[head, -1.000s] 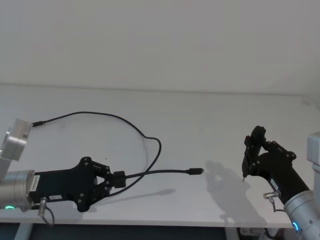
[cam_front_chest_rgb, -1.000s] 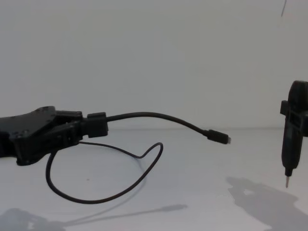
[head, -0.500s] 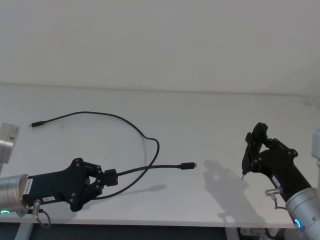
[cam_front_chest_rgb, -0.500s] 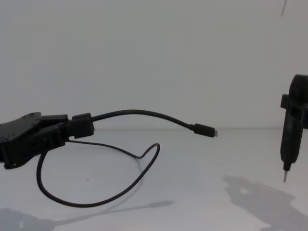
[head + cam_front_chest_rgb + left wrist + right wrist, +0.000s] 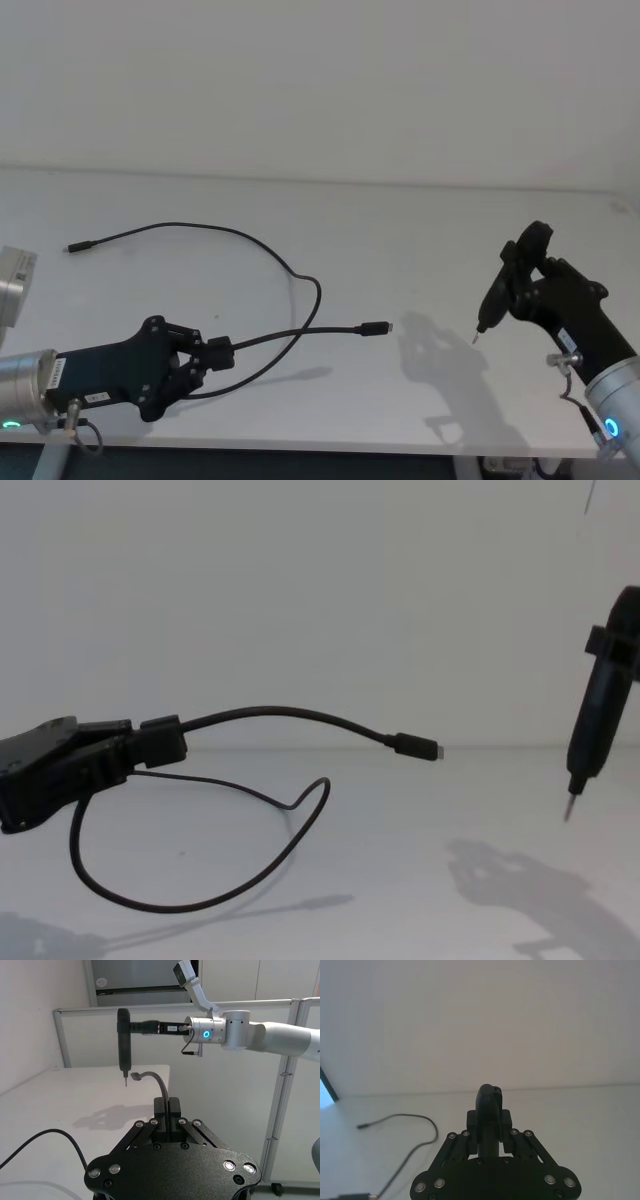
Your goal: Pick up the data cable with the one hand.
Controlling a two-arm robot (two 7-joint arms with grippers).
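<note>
Nearest the table's [image 5: 420, 230] front edge, on the robot's left, the left gripper [image 5: 212, 355] reaches toward the middle with its jaws drawn narrow and clamped on the data cable [image 5: 300, 333], gripping it a short way back from one end. From the fingertips the free stretch arches up and forward to the small plug [image 5: 375, 328], which hangs in the air above the tabletop, silver tip pointing toward the robot's right; its shadow falls on the surface below. Behind the grip, the cable drops in a loose loop beneath the gripper, bends back on itself near the table's middle, then sweeps in a wide arc to the far left, where its other end lies flat on the table. On the robot's right, also toward the front edge and well apart from the plug, the right gripper [image 5: 522, 272] has its jaws closed around a slim black pen-like tool [image 5: 492, 302], held tilted with its metal tip pointing down, clear of the tabletop.
</note>
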